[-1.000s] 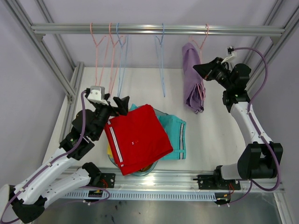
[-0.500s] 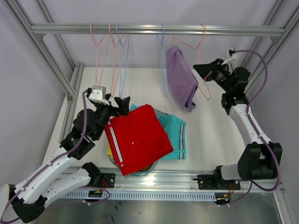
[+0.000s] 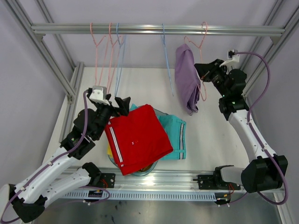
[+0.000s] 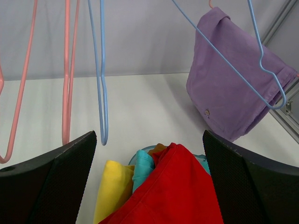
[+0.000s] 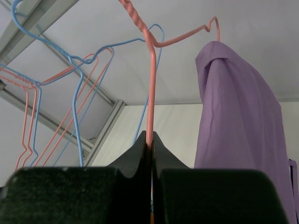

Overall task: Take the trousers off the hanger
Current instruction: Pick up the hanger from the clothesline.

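Note:
The lilac trousers (image 3: 187, 79) hang folded over a pink wire hanger (image 3: 203, 91) on the top rail; they show too in the right wrist view (image 5: 233, 116) and the left wrist view (image 4: 231, 93). My right gripper (image 3: 202, 70) is shut on the pink hanger's wire (image 5: 150, 70), just right of the cloth, jaws pinched together (image 5: 149, 140). The red trousers (image 3: 138, 137) lie on top of a pile with teal (image 3: 175, 135), yellow (image 4: 110, 186) and brown (image 4: 159, 148) ones. My left gripper (image 3: 122, 105) hovers open over the pile's far edge (image 4: 149, 140), holding nothing.
Bare pink hangers (image 3: 99, 51) and blue hangers (image 3: 120, 60) (image 3: 166, 60) dangle from the metal rail (image 3: 154, 30). The pile rests in a bluish bowl (image 3: 140, 172) near the table's front. Frame posts stand at both sides.
My right gripper has shut on the pink hanger's wire. The hanger and lilac trousers swung left, then partly back. The nearby blue hanger sways. The left arm has stayed put.

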`<action>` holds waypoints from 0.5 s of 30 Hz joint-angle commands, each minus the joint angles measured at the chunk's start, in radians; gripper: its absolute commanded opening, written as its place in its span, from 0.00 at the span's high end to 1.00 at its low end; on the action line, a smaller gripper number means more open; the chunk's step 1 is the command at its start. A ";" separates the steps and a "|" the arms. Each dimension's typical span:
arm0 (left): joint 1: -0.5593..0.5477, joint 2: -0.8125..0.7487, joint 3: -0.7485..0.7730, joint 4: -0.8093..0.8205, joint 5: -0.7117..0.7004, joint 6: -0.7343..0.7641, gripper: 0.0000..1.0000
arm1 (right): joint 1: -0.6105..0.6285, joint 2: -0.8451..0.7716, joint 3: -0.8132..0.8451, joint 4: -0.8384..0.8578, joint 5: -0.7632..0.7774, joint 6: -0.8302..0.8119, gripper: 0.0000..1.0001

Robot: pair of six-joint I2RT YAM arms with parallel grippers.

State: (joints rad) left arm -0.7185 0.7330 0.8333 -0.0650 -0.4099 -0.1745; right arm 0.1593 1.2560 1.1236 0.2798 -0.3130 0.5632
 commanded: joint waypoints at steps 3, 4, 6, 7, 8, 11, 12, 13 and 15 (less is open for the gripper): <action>0.007 0.000 0.029 0.016 0.022 -0.002 0.01 | 0.017 -0.079 0.125 0.090 0.075 -0.080 1.00; 0.007 0.000 0.027 0.016 0.022 -0.002 0.01 | 0.019 -0.082 0.131 0.084 0.081 -0.083 1.00; 0.007 0.000 0.029 0.016 0.022 -0.002 0.01 | 0.019 -0.084 0.159 0.070 0.086 -0.091 1.00; 0.007 0.000 0.030 0.016 0.025 -0.002 0.01 | 0.019 -0.081 0.168 0.059 0.089 -0.092 1.00; 0.007 0.000 0.026 0.016 0.025 -0.003 0.01 | 0.019 -0.079 0.180 0.050 0.086 -0.097 1.00; 0.005 0.002 0.029 0.013 0.028 -0.003 0.01 | 0.019 -0.082 0.209 0.032 0.084 -0.102 1.00; 0.005 0.002 0.033 0.013 0.029 -0.005 0.01 | 0.020 -0.087 0.212 0.026 0.089 -0.103 1.00; 0.005 0.002 0.029 0.013 0.029 -0.005 0.01 | 0.023 -0.095 0.211 0.013 0.103 -0.111 1.00; 0.004 0.002 0.029 0.014 0.028 -0.002 0.01 | 0.037 -0.124 0.208 -0.013 0.126 -0.120 1.00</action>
State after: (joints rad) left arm -0.7185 0.7330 0.8333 -0.0662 -0.4038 -0.1749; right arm 0.1772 1.2156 1.2575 0.1699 -0.2306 0.4873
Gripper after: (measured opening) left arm 0.994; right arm 0.029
